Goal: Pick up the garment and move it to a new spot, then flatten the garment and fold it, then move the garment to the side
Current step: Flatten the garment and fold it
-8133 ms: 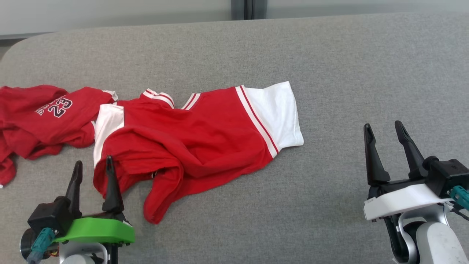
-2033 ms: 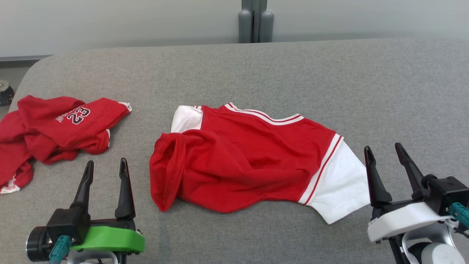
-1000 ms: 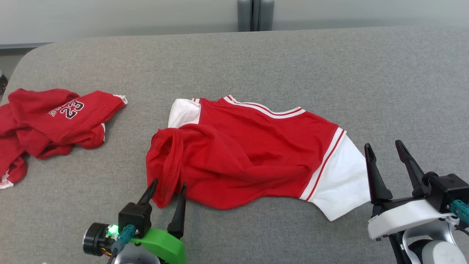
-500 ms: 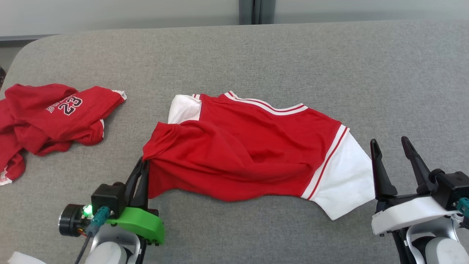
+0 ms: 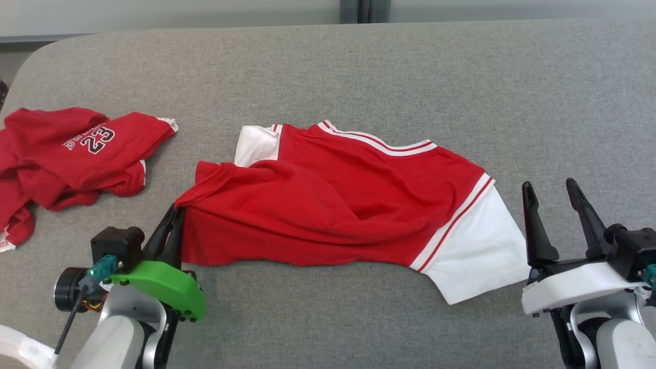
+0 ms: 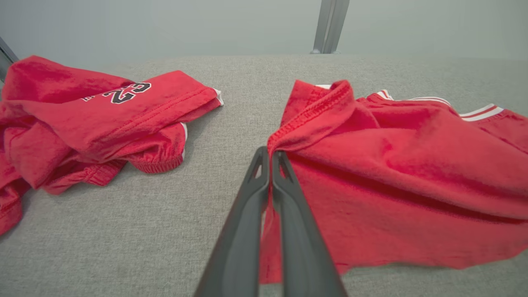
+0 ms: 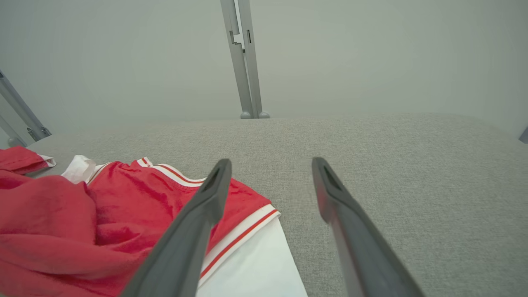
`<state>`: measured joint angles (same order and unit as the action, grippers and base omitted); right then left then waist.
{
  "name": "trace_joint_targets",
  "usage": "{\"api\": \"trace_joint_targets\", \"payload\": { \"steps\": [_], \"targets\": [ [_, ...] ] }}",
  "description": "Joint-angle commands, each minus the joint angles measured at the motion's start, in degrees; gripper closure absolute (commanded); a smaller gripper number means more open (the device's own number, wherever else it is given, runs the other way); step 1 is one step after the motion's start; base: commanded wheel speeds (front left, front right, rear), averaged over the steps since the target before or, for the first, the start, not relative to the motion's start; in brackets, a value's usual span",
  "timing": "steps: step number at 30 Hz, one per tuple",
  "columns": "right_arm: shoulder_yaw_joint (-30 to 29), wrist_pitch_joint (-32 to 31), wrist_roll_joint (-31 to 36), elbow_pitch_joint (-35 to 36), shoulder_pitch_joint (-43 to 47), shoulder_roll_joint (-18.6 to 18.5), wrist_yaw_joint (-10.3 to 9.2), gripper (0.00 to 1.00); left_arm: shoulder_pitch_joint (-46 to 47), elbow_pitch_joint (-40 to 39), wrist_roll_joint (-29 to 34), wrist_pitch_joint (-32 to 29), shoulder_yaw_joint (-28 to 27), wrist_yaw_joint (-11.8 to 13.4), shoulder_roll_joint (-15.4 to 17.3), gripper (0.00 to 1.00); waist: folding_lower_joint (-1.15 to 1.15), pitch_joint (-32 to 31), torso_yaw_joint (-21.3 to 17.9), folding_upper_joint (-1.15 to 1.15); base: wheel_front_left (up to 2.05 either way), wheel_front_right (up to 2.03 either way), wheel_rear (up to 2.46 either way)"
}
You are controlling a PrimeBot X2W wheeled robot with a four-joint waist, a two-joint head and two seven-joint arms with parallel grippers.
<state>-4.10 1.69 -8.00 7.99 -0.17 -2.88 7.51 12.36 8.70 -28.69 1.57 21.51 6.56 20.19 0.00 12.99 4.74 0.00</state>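
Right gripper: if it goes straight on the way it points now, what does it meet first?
Probably only the bare grey surface: the open right gripper points past the garment's white sleeve, lying to its left. Its height is unclear.

A plain lab or test room: grey fabric-covered table (image 5: 461, 102), bare pale wall (image 7: 371, 53), metal frame post (image 7: 243, 62) at twelve o'clock.
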Motion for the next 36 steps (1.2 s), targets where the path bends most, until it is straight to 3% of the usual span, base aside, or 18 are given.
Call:
{"api": "trace_joint_targets", "payload": {
  "steps": [1,2,3,4,5,12,19,36],
  "targets": [
    [0.18,0.24,-0.20,-0.10,-1.07,-0.07,-0.04,0.00,1.62,1.78,-1.00,0.17,-0.40,-0.63,-0.47,1.00,0.00,0.75,-0.50,0.00,0.00,0.00,0.00],
    [0.31,0.27,-0.12,-0.17,-1.42,-0.06,-0.04,0.00,2.21,3.08,-1.27,0.47,-0.49,-1.01,-0.66,1.00,0.00,0.98,-0.71,0.00,0.00,0.00,0.00],
    [0.26,0.34,-0.02,-0.27,-1.70,-0.09,-0.05,0.00,2.95,4.60,-1.94,1.06,-0.70,-1.50,-1.12,0.73,0.00,1.21,-0.89,0.00,0.00,0.00,0.00],
    [0.21,0.45,0.02,-0.27,-1.88,-0.09,-0.05,0.00,3.58,5.65,-2.17,1.60,-0.91,-1.89,-1.33,0.29,0.00,1.42,-1.03,0.00,0.00,0.00,0.00],
    [0.14,0.51,0.12,-0.37,-2.14,-0.09,-0.05,0.00,4.15,6.93,-2.54,2.45,-1.14,-2.38,-1.70,0.00,0.00,1.63,-1.16,0.00,0.00,0.00,0.00],
    [0.26,0.94,0.24,-0.19,-2.53,-0.08,-0.04,0.00,3.90,9.17,-3.84,8.45,-3.60,-1.44,-3.11,0.00,0.00,1.14,-1.19,0.00,0.00,0.00,0.00],
    [0.99,0.48,0.51,0.31,-0.58,-0.08,-0.04,0.00,-0.92,2.77,-0.78,12.67,-5.86,1.79,-1.97,0.00,0.00,-2.30,-0.60,0.00,0.00,0.00,0.00],
    [3.07,-1.57,-0.64,2.20,5.70,-0.07,-0.04,0.00,-13.83,-11.81,1.74,6.67,-3.88,7.73,1.10,0.00,0.00,-8.37,-1.09,0.00,0.00,0.00,0.00]
  ]
}}
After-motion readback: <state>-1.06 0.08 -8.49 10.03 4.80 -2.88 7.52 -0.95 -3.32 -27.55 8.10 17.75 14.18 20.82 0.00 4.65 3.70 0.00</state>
